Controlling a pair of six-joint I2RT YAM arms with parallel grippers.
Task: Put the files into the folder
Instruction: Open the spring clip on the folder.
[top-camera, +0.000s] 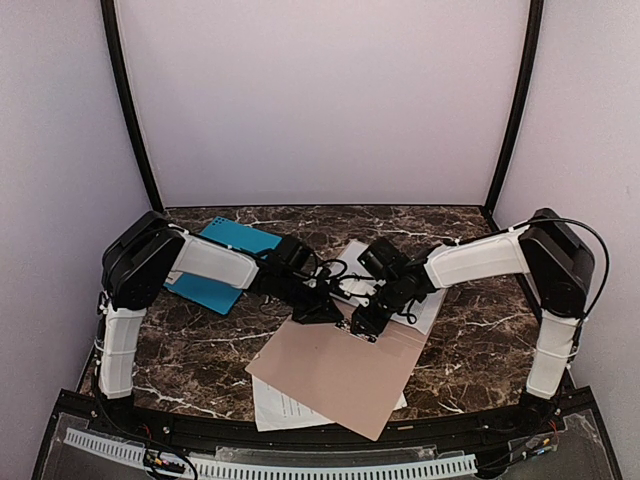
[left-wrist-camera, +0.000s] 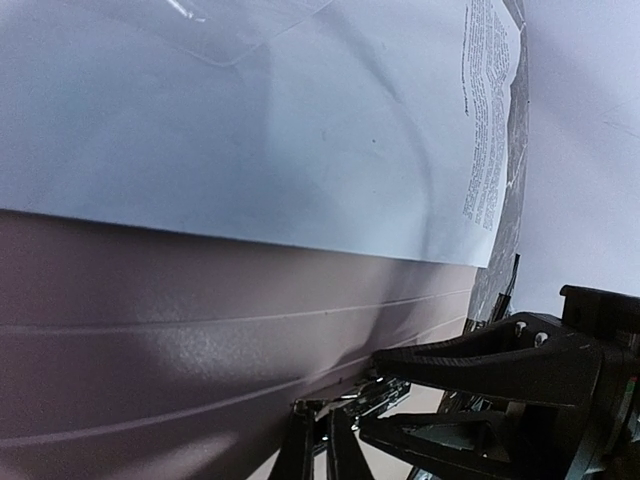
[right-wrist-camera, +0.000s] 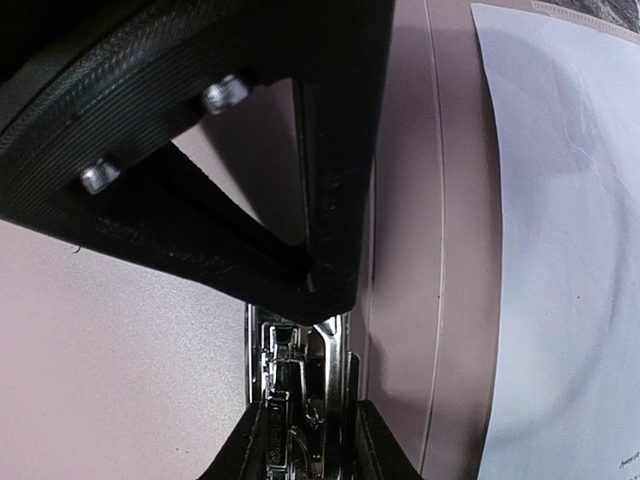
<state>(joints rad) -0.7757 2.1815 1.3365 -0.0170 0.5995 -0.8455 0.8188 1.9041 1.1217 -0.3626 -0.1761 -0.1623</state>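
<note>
At the far edge of the folder (top-camera: 330, 375), both grippers meet at the metal clip (right-wrist-camera: 300, 390).
I think they work the clip so the files (top-camera: 275, 407) can go under it. One sheet lies beside it, and another peeks from under the folder. The right gripper (top-camera: 366, 326) straddles the clip with its fingers (right-wrist-camera: 380, 455). The left gripper (top-camera: 322, 312) is closed tight with its tip by the clip, most likely holding it.

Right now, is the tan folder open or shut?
Open. The folder lies spread flat: its inner clip shows bare, and a sheet rests on one inside half.
</note>
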